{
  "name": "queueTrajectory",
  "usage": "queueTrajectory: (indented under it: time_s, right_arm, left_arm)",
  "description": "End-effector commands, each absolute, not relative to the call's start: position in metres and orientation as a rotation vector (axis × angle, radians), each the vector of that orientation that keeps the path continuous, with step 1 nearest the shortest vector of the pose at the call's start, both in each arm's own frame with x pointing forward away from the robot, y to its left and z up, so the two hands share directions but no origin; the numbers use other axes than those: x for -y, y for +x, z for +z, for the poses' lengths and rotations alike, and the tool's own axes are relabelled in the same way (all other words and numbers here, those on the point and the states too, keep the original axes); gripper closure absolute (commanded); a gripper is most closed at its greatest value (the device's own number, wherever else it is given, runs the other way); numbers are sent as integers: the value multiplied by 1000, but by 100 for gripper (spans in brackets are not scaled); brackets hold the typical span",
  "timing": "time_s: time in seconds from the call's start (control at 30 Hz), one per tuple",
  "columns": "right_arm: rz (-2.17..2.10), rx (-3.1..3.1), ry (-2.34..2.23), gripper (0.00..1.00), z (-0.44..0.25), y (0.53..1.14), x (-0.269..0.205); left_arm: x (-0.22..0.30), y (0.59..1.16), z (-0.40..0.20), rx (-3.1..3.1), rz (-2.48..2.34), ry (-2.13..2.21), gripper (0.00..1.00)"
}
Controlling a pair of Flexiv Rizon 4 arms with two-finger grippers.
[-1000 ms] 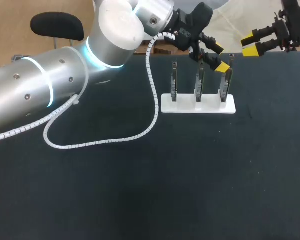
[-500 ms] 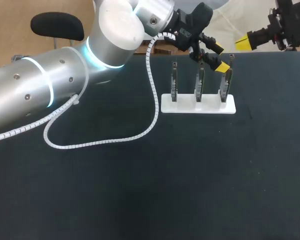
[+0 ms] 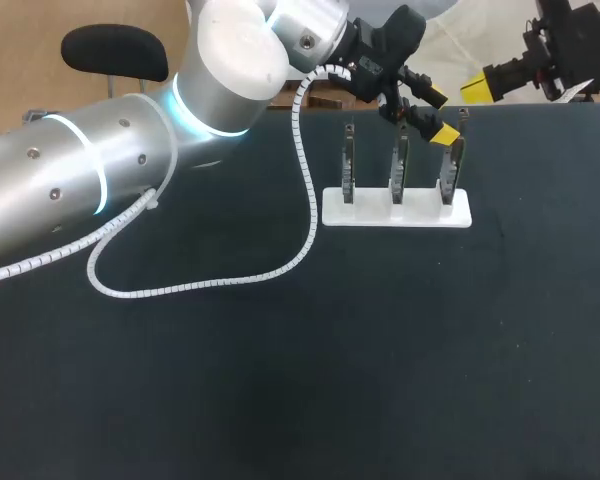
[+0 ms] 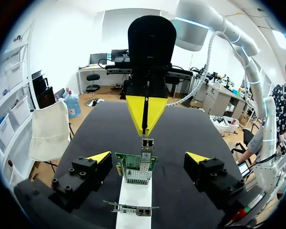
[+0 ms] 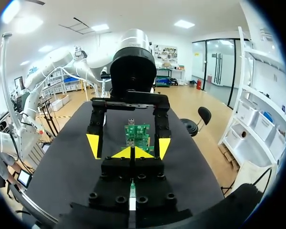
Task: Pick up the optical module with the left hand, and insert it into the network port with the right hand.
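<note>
Here, in the upper middle of the head view, our left gripper [image 3: 441, 115] hangs over the rightmost network card [image 3: 452, 168] of three standing upright on a white rack [image 3: 397, 211]. Its fingers are spread wide, flanking that card without touching it. A small metal piece on the card's upper edge seems to be the optical module [image 4: 147, 143], though we cannot be sure. Our right gripper [image 3: 477, 88], at upper right, has its tips pressed together, just above that piece.
</note>
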State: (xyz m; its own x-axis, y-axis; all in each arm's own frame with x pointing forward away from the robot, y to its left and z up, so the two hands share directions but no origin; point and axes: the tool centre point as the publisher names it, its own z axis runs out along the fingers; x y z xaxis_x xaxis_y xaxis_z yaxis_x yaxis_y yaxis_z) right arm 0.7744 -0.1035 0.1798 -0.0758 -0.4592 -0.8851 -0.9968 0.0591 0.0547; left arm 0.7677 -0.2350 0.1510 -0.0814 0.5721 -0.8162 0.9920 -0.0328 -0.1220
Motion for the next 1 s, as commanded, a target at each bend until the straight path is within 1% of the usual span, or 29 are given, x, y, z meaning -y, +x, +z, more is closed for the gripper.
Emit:
queueTrajectory:
  time_s: [0.03, 1.0]
  right_arm:
    - [965, -1632, -1482, 100, 178, 774, 105]
    - [997, -1667, -1470, 100, 162, 767, 102]
  left_arm:
    - [234, 766, 150, -1697, -989, 1644, 0]
    - [234, 766, 150, -1697, -989, 1644, 0]
